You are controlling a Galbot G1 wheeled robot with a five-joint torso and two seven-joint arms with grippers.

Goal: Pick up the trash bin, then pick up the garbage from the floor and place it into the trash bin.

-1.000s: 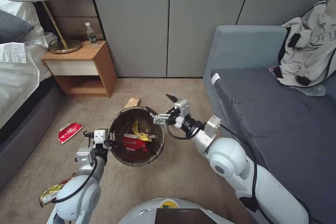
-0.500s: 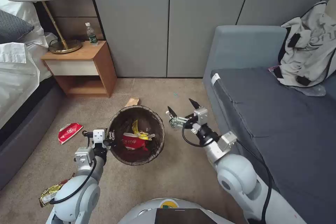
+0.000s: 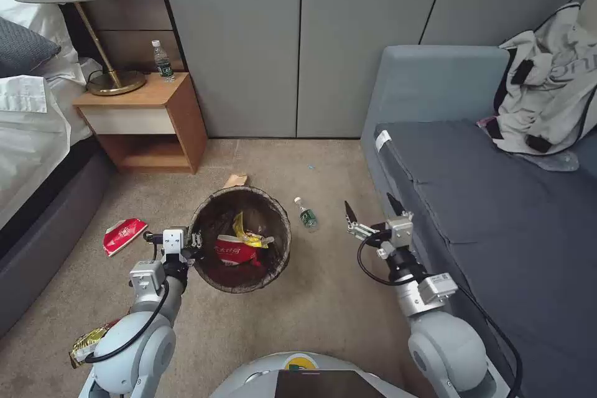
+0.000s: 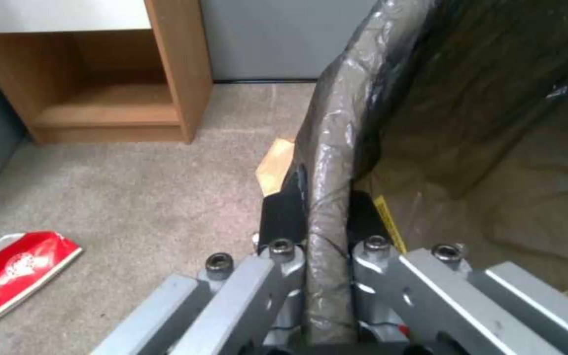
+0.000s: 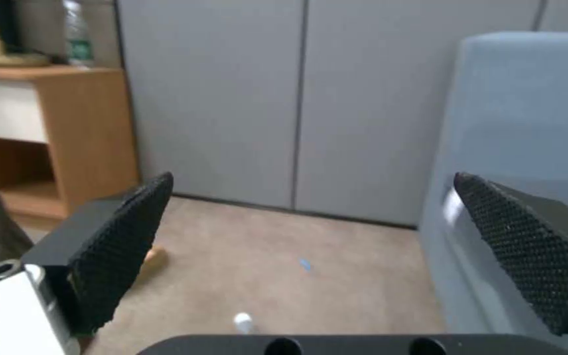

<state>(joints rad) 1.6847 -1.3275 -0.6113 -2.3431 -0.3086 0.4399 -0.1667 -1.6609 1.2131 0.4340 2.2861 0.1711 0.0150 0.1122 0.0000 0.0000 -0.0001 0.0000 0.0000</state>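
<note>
- The trash bin (image 3: 241, 239) is hanging off the carpet, its bag-lined rim (image 4: 327, 207) clamped between the left pincer (image 3: 194, 241) fingers; a red-and-white carton (image 3: 235, 251) and a yellow wrapper (image 3: 247, 234) are lying inside.
- The right pincer (image 3: 368, 210), over the bin a second ago, is now sitting back beside the sofa (image 3: 497, 224) edge with its pads (image 5: 123, 246) spread wide and holding nothing.
- That retreat is uncovering a green-labelled bottle (image 3: 306, 214) lying on the floor just right of the bin, with bare carpet between it and the pincer.
- The left wrist view is adding a brown paper bag (image 4: 276, 162) behind the rim and a red carton (image 4: 15, 268) near the bedside counter (image 4: 93, 74).
- A gold wrapper (image 3: 93, 339) is lying by the left arm.
</note>
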